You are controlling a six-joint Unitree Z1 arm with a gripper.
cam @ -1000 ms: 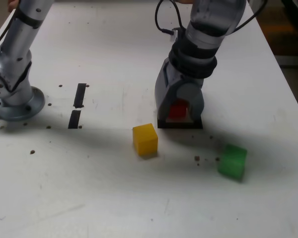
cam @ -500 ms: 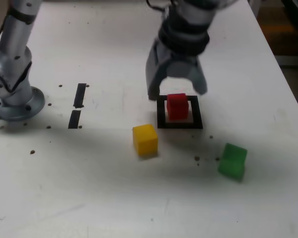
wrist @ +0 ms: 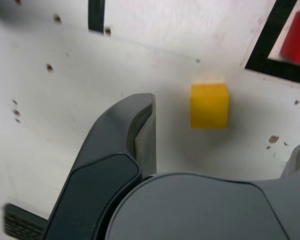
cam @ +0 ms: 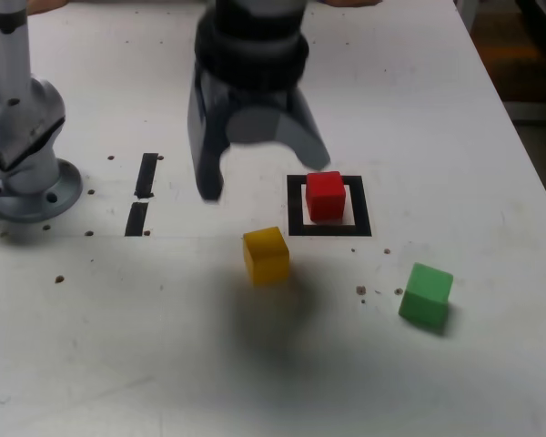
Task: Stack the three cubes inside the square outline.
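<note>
The red cube (cam: 326, 195) sits inside the black square outline (cam: 295, 202), and a corner of the red cube (wrist: 299, 36) and the outline (wrist: 264, 47) shows in the wrist view. The yellow cube (cam: 266, 255) lies on the table just in front of the outline to the exterior view's left; the wrist view shows the yellow cube (wrist: 209, 105) ahead between the jaws. The green cube (cam: 425, 294) rests tilted further toward the exterior view's right. My gripper (cam: 262, 175) hangs open and empty above the table, behind the yellow cube.
Two short black strips (cam: 142, 192) lie toward the exterior view's left, near the arm's round base (cam: 23, 187). Small screw holes and dark specks dot the white table (cam: 164, 346). The table's right edge runs beyond the green cube.
The gripper let go of the red cube in the outline, lifted, and swung toward the exterior view's left, now over the yellow cube. The cubes have stayed put.
</note>
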